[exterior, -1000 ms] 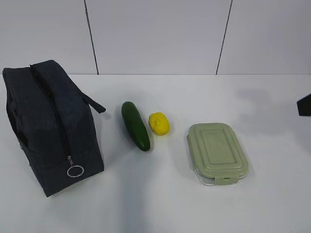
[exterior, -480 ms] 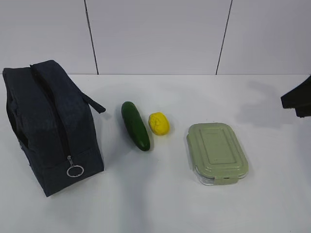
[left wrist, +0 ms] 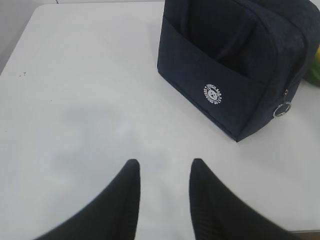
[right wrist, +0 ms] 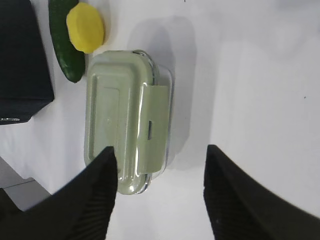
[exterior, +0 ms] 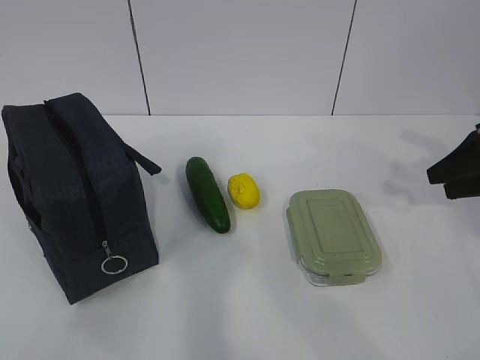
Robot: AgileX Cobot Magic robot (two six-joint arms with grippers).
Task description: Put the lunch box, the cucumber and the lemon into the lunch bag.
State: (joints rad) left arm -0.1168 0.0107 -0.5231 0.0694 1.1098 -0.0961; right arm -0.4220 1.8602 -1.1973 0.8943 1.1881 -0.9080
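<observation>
On the white table, nearest the exterior camera, the lunch bag stands at far left, its long axis running front to back. Its zipper is closed along the top ridge, and the metal ring pull hangs at the near end. A strap handle juts from its right side toward the cucumber.

At right the lunch box lies flat, lid up, long axis near to far and slightly skewed, clip end nearest. It is well apart from the bag.

Between them, a little farther back, the cucumber lies with its long axis near to far, its near tip angled slightly right. The lemon sits just beside it on the right; whether they touch cannot be told.

The right gripper hangs above the table near the lunch box, fingers spread wide, one finger overlapping the lid's edge in the wrist view, holding nothing. The left gripper hovers over bare table on the bag's logo side, fingers parted narrowly, empty.

Beyond the table stands a panelled white wall.
</observation>
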